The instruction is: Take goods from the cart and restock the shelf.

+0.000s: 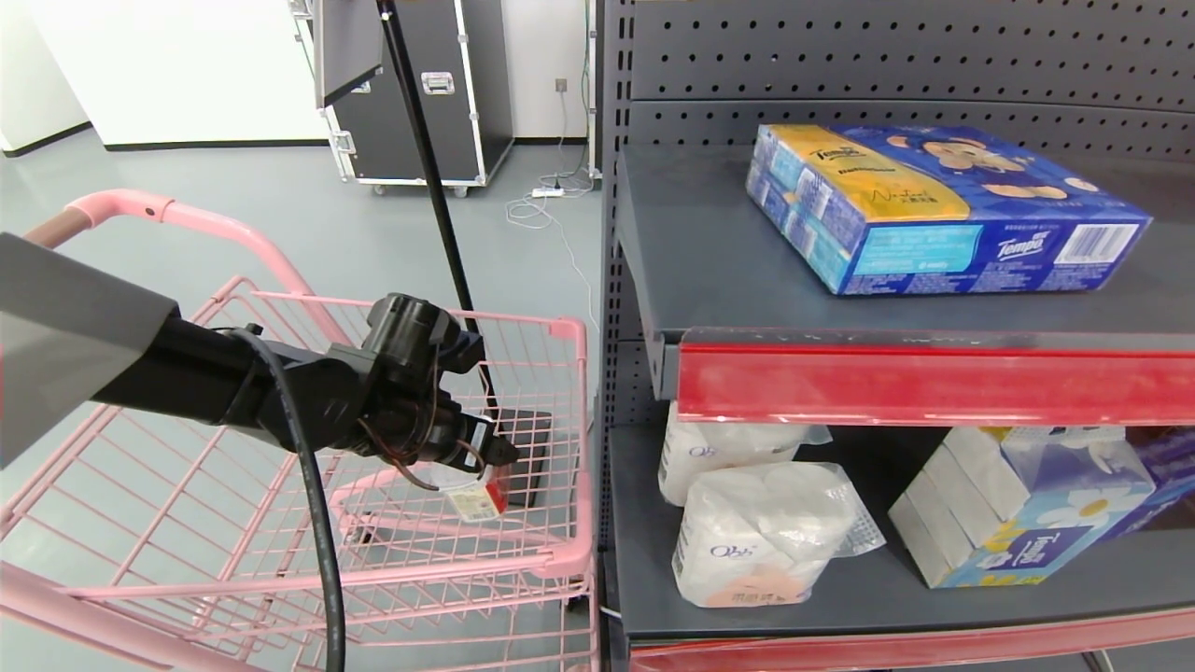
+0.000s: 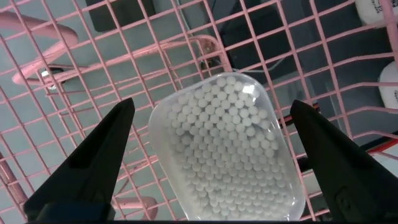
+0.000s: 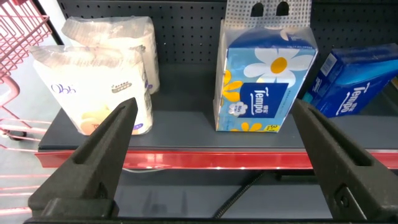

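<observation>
A clear tub of white cotton swabs point(image 2: 227, 149) with a red-and-white label point(image 1: 474, 500) lies on the wire floor of the pink cart point(image 1: 560, 551). My left gripper point(image 2: 212, 104) is down inside the cart point(image 1: 487, 459), right over the tub. It is open, with one finger on each side of the tub and apart from it. My right gripper point(image 3: 214, 104) is open and holds nothing. It faces the lower shelf point(image 3: 186, 130), in front of the white roll packs point(image 3: 93, 87) and a blue flowered tissue pack point(image 3: 264, 74).
A big blue tissue box point(image 1: 934, 210) lies on the upper shelf point(image 1: 709, 271), above a red price rail point(image 1: 934, 387). White packs point(image 1: 756, 532) and tissue packs point(image 1: 1018, 518) fill the lower shelf. A black pole point(image 1: 439, 187) and a flight case point(image 1: 420, 93) stand behind the cart.
</observation>
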You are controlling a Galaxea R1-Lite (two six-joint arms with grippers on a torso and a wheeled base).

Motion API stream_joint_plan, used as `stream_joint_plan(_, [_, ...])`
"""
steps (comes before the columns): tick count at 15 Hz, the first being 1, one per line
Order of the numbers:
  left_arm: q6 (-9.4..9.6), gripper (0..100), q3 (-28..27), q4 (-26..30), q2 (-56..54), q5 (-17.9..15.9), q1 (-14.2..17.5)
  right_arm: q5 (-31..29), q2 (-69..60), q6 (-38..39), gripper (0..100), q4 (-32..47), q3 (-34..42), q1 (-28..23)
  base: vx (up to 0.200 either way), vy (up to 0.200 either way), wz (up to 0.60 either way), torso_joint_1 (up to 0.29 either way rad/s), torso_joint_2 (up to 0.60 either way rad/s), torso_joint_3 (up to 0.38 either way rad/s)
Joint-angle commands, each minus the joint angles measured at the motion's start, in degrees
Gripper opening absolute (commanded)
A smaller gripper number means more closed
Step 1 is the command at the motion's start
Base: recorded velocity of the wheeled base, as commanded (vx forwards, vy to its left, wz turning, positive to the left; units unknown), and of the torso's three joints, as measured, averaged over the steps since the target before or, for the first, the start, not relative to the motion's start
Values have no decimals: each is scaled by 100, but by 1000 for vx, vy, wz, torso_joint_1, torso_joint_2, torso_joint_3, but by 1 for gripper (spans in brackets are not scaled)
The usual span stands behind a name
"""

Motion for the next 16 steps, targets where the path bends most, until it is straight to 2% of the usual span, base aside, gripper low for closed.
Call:
stream_joint_plan(1, [-33,100,10,-6,47,20,0,0,-2,-2,100,0,0,0,0,0,0,0,0,0])
stream_joint_plan(8, [-50,100,81,12,38,117,9,0,6,-2,100,0,0,0,0,0,0,0,0,0])
stream_joint_plan(11, [-200,100,98,12,38,117,9,0,6,-2,100,0,0,0,0,0,0,0,0,0])
stream_joint_plan(12, [-200,0,124,12,38,117,9,0,6,-2,100,0,0,0,0,0,0,0,0,0])
stream_joint_plan(16, [-209,0,195,12,-41,117,9,0,6,-11,100,0,0,0,0,0,0,0,0,0])
